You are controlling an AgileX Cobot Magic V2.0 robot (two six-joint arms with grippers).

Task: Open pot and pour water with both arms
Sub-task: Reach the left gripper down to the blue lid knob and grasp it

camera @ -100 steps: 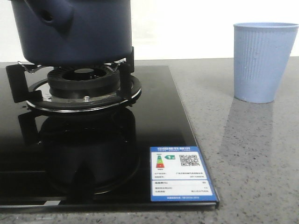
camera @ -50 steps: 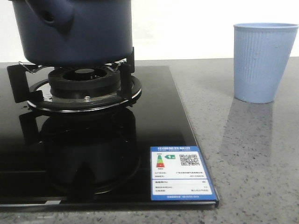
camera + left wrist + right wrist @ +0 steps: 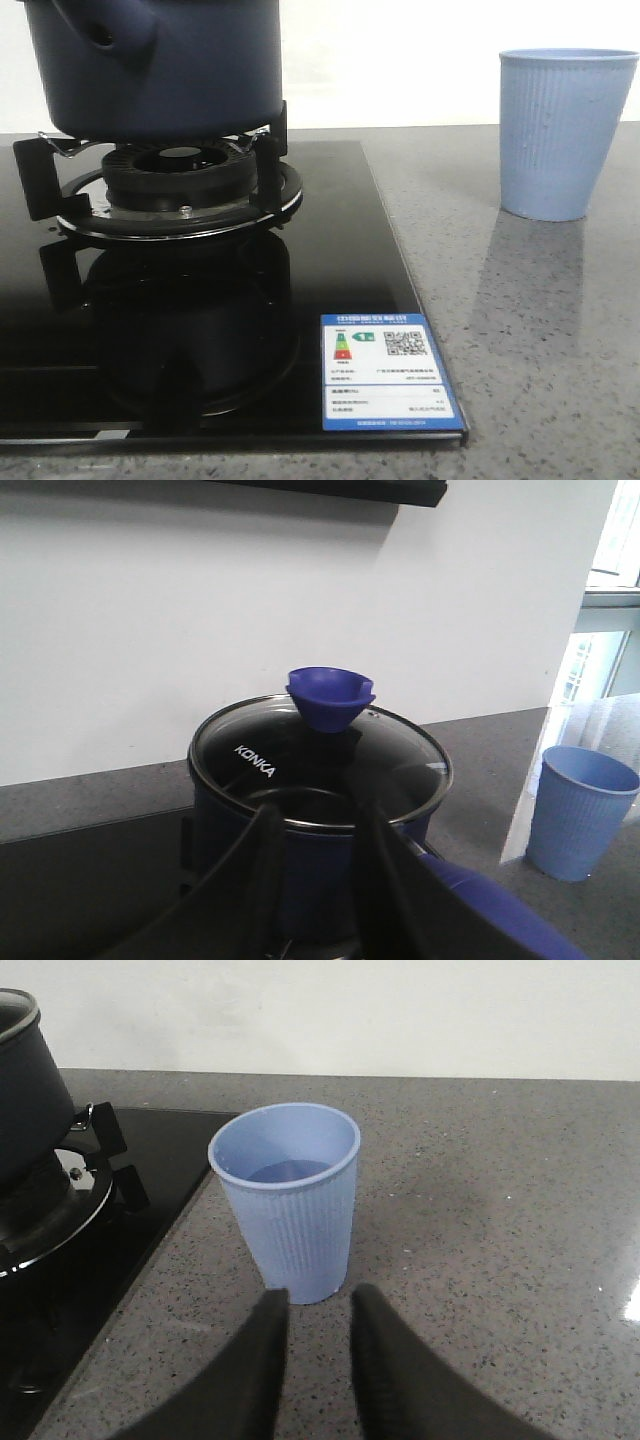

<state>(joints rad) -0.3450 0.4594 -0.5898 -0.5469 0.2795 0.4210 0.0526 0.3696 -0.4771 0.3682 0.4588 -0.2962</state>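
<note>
Navy matte pot [image 3: 160, 65], glass lid [image 3: 320, 760] on, sits on the burner [image 3: 175, 185]; both grippers' fingers spread, holding nothing.

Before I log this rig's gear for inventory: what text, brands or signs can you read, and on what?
"KONKA": white letters on the glass lid of the pot.
Energy label sticker on the black cooktop: coloured rating bars and a QR code; its printed text is too small to read.
The cup bears no text.
</note>
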